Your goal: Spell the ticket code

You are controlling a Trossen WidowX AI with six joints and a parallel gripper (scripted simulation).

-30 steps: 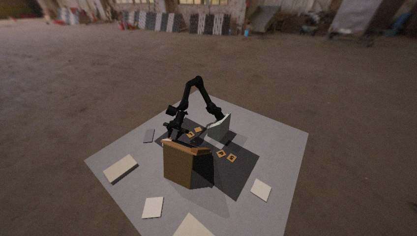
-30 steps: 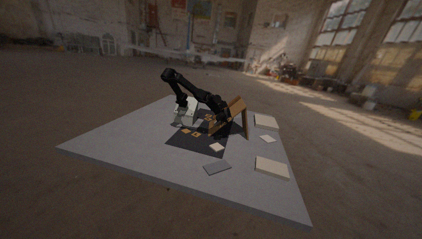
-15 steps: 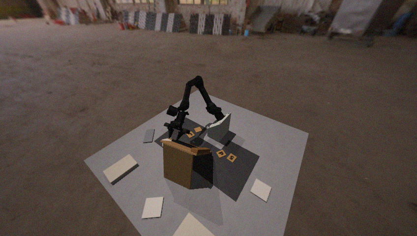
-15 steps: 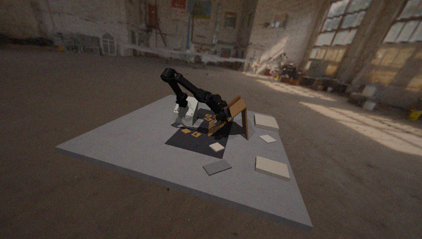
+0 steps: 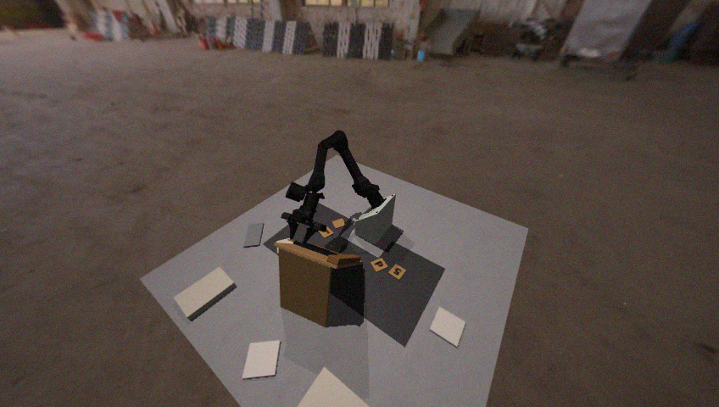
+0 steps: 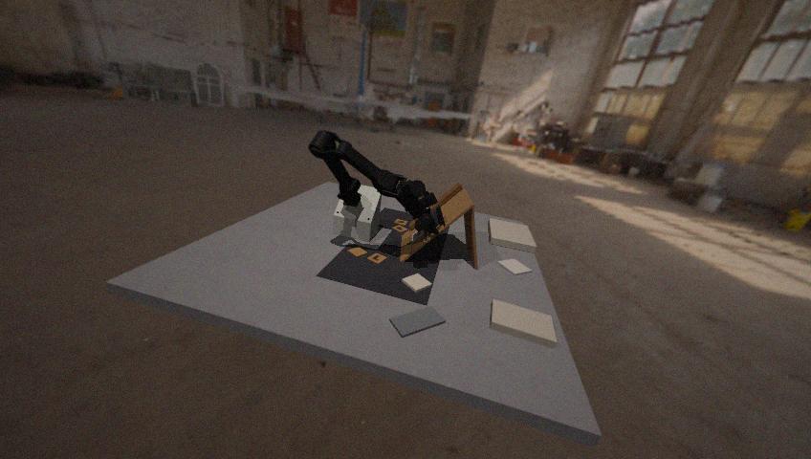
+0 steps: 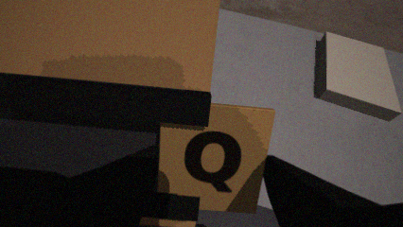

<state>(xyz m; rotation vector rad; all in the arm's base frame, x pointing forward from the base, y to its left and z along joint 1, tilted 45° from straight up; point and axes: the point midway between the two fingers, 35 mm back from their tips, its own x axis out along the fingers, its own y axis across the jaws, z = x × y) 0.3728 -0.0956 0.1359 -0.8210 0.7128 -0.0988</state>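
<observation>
My gripper (image 5: pixel 298 238) (image 6: pixel 424 229) (image 7: pixel 212 159) is shut on the Q tile (image 7: pixel 215 118), at the end of the sloping wooden board (image 5: pixel 303 282) (image 6: pixel 456 206) (image 7: pixel 118 38). In the wrist view the tile's upper left corner lies under the end of the rail's black strip (image 7: pixel 104 101); most of the tile sticks out to the right. The P tile (image 5: pixel 378 264) and S tile (image 5: pixel 397 271) lie on the dark mat. Across the mat lie the L tile (image 5: pixel 326 231) (image 6: pixel 376 258) and another tile (image 5: pixel 338 222) (image 6: pixel 357 251). The rail's contents are mostly hidden; no ticket code is readable.
A thick cream slab (image 5: pixel 204 292) (image 6: pixel 523 322) lies beyond the board. A grey plate (image 5: pixel 253 235) (image 6: pixel 417 321) and a small pale card (image 6: pixel 416 282) lie near the rail's end. Another pale card (image 5: pixel 448 326) is beyond the mat (image 5: pixel 404 302). The arm's base (image 5: pixel 376 221) (image 6: pixel 369 216) stands opposite the board.
</observation>
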